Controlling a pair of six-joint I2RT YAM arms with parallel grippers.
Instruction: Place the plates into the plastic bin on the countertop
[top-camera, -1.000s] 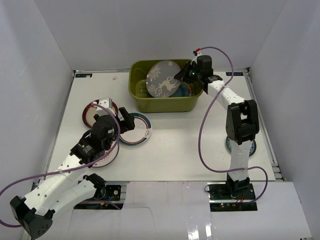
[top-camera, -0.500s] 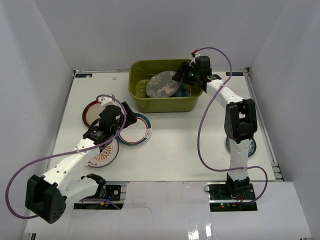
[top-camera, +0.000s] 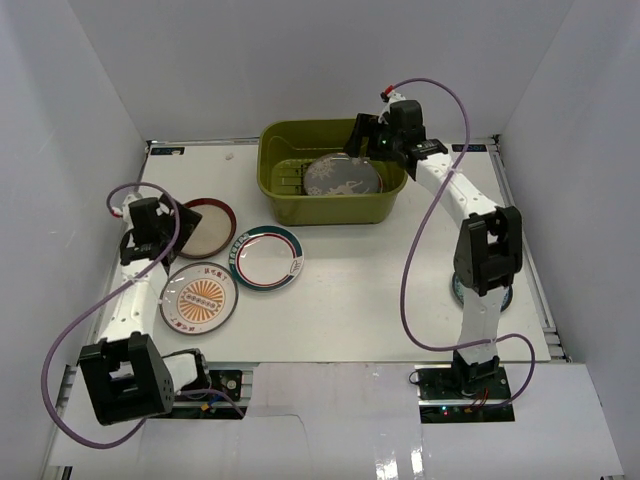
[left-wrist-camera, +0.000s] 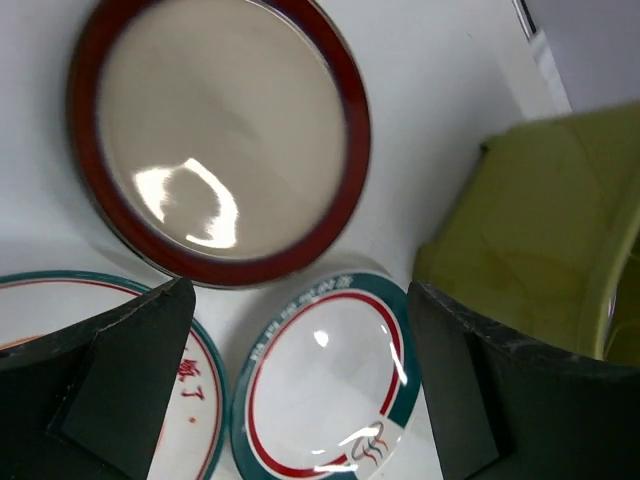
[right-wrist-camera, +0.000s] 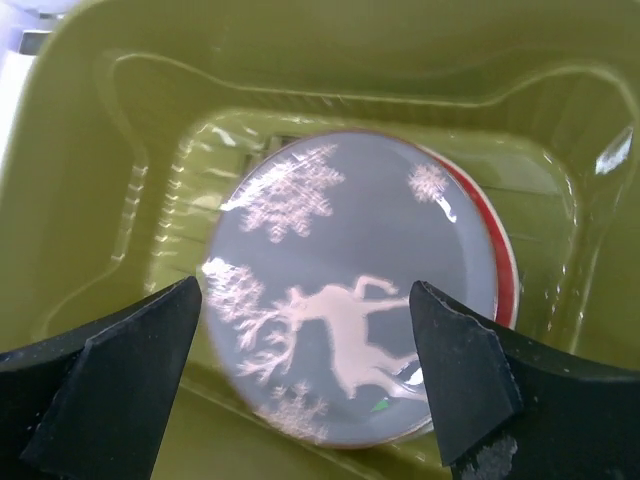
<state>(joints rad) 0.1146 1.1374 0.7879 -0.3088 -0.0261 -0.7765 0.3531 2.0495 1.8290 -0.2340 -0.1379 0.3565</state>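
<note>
A: Grey plate (right-wrist-camera: 350, 290), position?
B: In the green bin (top-camera: 283, 207), lying on a red-rimmed plate (right-wrist-camera: 506, 262). Right claw (right-wrist-camera: 305, 290) above it, jaws spread, empty.
A: Left claw (left-wrist-camera: 300, 290)?
B: Jaws wide, empty, over the counter (top-camera: 380, 270) near the maroon-rimmed plate (top-camera: 205, 228), teal-rimmed plate (top-camera: 267, 258) and sunburst plate (top-camera: 199, 298).

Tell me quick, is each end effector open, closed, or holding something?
Left end effector: open, holding nothing.
Right end effector: open, empty, over the grey plate in the plastic bin.
</note>
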